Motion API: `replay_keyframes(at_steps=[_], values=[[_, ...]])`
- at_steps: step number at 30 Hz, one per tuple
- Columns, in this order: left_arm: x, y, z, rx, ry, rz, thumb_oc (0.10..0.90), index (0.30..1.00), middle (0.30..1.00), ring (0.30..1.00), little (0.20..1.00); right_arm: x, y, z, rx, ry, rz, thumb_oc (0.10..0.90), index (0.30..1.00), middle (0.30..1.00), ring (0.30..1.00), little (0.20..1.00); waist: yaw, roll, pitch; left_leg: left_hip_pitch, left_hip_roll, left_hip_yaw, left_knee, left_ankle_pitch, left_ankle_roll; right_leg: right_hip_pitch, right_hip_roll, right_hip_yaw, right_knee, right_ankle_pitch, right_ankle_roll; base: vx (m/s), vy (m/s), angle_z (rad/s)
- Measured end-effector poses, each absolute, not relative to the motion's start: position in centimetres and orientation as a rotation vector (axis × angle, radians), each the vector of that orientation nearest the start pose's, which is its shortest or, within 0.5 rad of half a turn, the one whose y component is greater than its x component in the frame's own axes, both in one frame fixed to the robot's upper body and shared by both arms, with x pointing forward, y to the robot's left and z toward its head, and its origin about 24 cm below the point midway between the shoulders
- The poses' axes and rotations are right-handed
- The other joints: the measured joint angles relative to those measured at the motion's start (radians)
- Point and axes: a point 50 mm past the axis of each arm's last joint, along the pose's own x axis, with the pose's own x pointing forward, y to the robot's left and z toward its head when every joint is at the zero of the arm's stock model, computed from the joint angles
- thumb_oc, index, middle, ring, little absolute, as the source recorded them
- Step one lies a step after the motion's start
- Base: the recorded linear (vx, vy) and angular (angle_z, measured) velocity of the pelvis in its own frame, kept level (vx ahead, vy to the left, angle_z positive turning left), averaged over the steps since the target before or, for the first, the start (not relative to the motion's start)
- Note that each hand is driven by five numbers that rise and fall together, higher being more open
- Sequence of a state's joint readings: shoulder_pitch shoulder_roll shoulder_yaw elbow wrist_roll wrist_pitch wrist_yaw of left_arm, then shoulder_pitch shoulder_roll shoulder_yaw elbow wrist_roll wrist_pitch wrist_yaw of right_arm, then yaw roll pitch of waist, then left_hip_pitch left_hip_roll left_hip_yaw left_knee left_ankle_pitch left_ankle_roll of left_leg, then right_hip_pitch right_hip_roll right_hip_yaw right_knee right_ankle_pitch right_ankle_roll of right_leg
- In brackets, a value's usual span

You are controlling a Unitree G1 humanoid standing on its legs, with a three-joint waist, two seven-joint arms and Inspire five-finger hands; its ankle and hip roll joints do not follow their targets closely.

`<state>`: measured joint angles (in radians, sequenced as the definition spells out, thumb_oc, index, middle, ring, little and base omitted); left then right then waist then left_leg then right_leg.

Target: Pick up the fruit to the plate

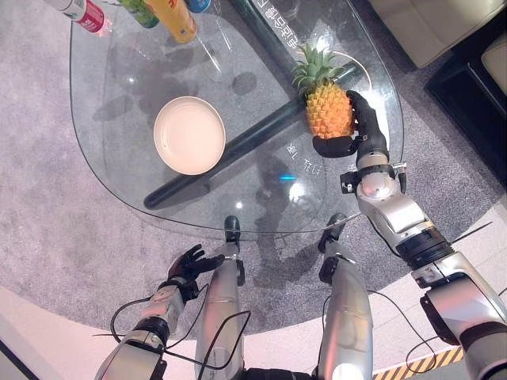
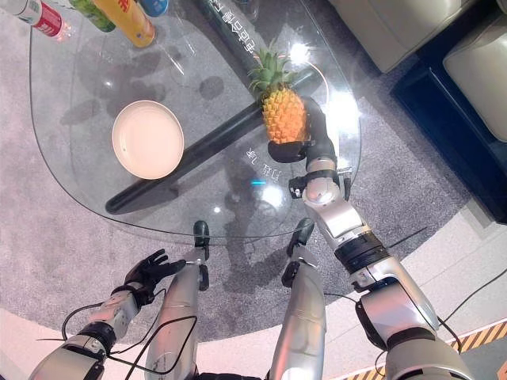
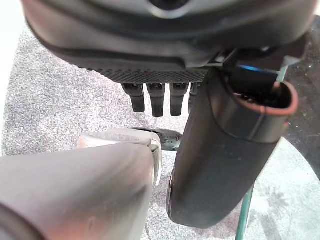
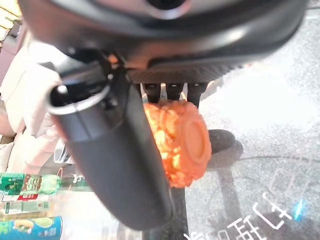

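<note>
Right hand gripping the pineapple on the glass table

Nearest, the left hand (image 1: 188, 264) hangs low, fingers relaxed and apart. Farther, the right hand (image 1: 358, 131) curls round the pineapple (image 1: 328, 107), right of the plate (image 1: 189, 134); bottles (image 1: 170, 16) stand farthest.

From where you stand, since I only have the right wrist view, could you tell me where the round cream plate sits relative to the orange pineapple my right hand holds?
Observer: The round cream plate lies on the glass table, to the robot's left of the orange pineapple.
Operator: Thank you. Is anything on the plate?
Observer: No, it holds nothing.
Operator: And where is the left hand?
Observer: The left hand hangs open below the table's near edge, holding nothing, while the right hand is curled round the pineapple.
</note>
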<state>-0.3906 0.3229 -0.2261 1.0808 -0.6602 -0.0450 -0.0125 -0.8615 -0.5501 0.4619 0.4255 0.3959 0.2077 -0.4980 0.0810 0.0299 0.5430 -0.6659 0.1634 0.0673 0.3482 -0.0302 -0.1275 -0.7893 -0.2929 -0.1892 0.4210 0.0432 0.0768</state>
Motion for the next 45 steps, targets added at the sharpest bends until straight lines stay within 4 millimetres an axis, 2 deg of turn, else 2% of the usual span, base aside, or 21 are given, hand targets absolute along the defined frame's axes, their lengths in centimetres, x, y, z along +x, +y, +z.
replay_keyframes(at_steps=[12,17,23,34,39,45], values=[[26.9,23.0,-6.9,-0.191,0.622,0.204,0.800,0.900,0.900,0.900,0.900,38.1,-16.9,18.2,-0.370,-0.162,-0.230,0.100,0.300,0.300,0.300,0.200,0.000,0.015,0.000,0.000,-0.002,0.000,0.000,0.001,0.000,0.000,-0.003,0.000,0.002,0.000,0.000,0.00,0.000,0.00],[27.0,23.4,-6.7,-0.275,0.590,0.282,0.800,0.900,0.900,0.900,0.900,38.1,-16.9,18.2,-0.370,-0.170,-0.240,0.100,0.300,0.300,0.300,0.200,0.000,0.024,0.000,0.001,-0.005,0.000,-0.001,0.002,0.002,-0.001,-0.005,0.001,0.003,0.000,0.000,0.00,0.038,0.01],[27.9,24.4,-5.3,-0.374,0.486,0.402,0.800,0.900,0.900,0.900,0.900,38.0,-17.0,18.2,-0.398,-0.192,-0.254,0.100,0.300,0.300,0.300,0.200,0.000,0.026,0.001,0.001,-0.007,0.002,-0.007,0.005,0.003,-0.005,-0.007,0.003,0.004,0.000,0.000,0.00,0.006,0.00],[29.6,26.8,-2.3,-0.588,0.329,0.711,0.800,0.900,0.900,0.900,0.900,37.9,-17.1,18.4,-0.422,-0.221,-0.288,0.100,0.300,0.300,0.300,0.200,-0.001,0.025,0.001,0.001,-0.009,0.001,-0.016,0.014,0.002,-0.011,-0.008,0.002,0.009,0.000,0.000,-0.01,-0.002,0.00],[29.9,28.7,-0.5,-0.685,0.243,0.959,0.800,0.900,0.900,0.900,0.900,37.8,-17.2,18.4,-0.414,-0.233,-0.305,0.100,0.300,0.300,0.300,0.200,-0.002,0.025,0.001,-0.001,-0.005,0.002,-0.018,0.016,0.001,-0.018,-0.005,0.003,0.016,-0.004,-0.004,-0.03,-0.004,0.00],[30.2,30.4,1.7,-0.705,0.175,1.146,0.800,0.900,0.900,0.900,0.900,37.7,-17.3,18.8,-0.404,-0.253,-0.333,0.100,0.300,0.300,0.300,0.200,-0.005,0.025,0.001,-0.009,-0.003,0.003,-0.017,0.016,0.000,-0.028,-0.004,0.003,0.017,-0.004,-0.005,0.00,0.000,0.00]])
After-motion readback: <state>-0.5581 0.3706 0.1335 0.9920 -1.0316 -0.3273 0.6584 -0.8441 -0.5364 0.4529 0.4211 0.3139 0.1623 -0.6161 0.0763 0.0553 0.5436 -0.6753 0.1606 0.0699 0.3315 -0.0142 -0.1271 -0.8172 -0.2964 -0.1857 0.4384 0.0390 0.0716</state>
